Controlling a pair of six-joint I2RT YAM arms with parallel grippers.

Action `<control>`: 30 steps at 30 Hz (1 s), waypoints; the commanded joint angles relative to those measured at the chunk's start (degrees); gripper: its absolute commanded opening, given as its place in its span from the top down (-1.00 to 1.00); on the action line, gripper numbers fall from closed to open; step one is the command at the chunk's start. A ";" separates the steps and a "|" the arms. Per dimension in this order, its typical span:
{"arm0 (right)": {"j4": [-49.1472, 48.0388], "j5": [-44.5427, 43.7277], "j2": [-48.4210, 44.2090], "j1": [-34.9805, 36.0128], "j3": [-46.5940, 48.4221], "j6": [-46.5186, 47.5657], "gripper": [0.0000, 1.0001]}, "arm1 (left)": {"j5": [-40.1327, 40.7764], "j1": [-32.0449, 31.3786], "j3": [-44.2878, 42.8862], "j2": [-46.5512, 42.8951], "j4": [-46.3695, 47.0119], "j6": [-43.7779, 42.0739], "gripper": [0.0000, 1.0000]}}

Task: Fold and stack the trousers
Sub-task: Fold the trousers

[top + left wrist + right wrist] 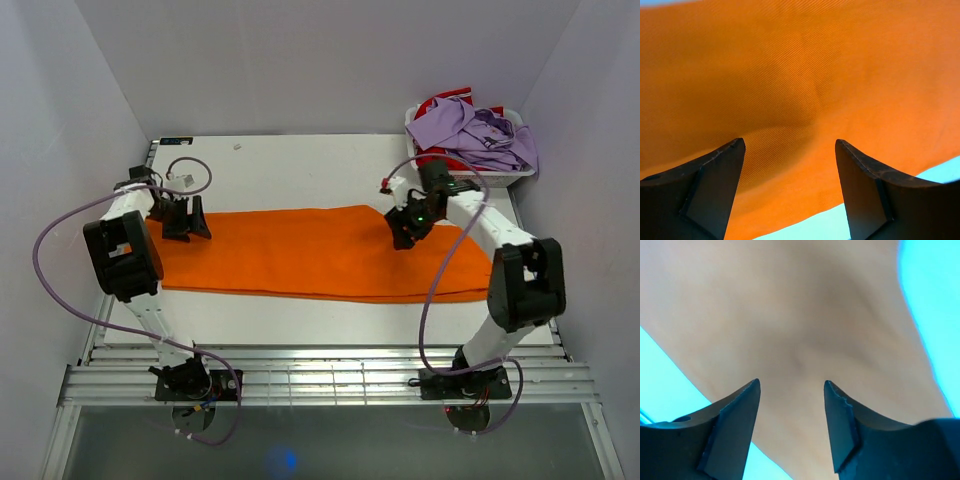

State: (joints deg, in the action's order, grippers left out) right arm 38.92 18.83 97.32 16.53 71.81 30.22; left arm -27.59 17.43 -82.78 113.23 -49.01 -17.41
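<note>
The orange trousers point(310, 252) lie flat across the white table, folded lengthwise into one long band. My left gripper point(186, 232) is open at their far left end, over the far edge. In the left wrist view its jaws stand apart over orange cloth point(800, 75), with nothing between them. My right gripper point(404, 238) is open over the far edge towards the right end. In the right wrist view the cloth point(805, 330) looks washed-out tan, with empty jaws apart just above it.
A white basket point(418, 122) stands at the back right corner with a lilac shirt point(480, 138) and a red garment point(440, 104) in it. Bare white table point(300, 165) lies behind the trousers. A slatted rail point(320, 380) runs along the near edge.
</note>
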 commanded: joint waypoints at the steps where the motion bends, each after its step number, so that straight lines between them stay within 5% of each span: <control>1: 13.18 2.53 -10.01 -10.86 -1.32 14.04 -0.12 | -9.11 -1.60 -6.50 -1.87 -6.43 -10.76 -0.67; 6: 16.28 -1.86 -19.16 -24.25 -10.08 43.53 0.17 | -11.34 -12.32 -3.28 -9.85 -5.75 -15.64 -0.65; 10: 14.62 -4.06 -21.81 -32.51 -15.20 57.28 0.24 | -12.22 -18.38 -2.65 -9.26 -6.09 -12.57 -0.61; 30: -3.83 -10.21 -20.85 -34.38 -29.80 67.95 0.35 | -13.72 -18.40 1.22 -2.93 -4.34 -4.65 -0.60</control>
State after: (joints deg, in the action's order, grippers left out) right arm 40.10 10.02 77.01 -17.63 43.42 96.18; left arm -39.90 -0.67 -81.60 109.95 -54.63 -23.51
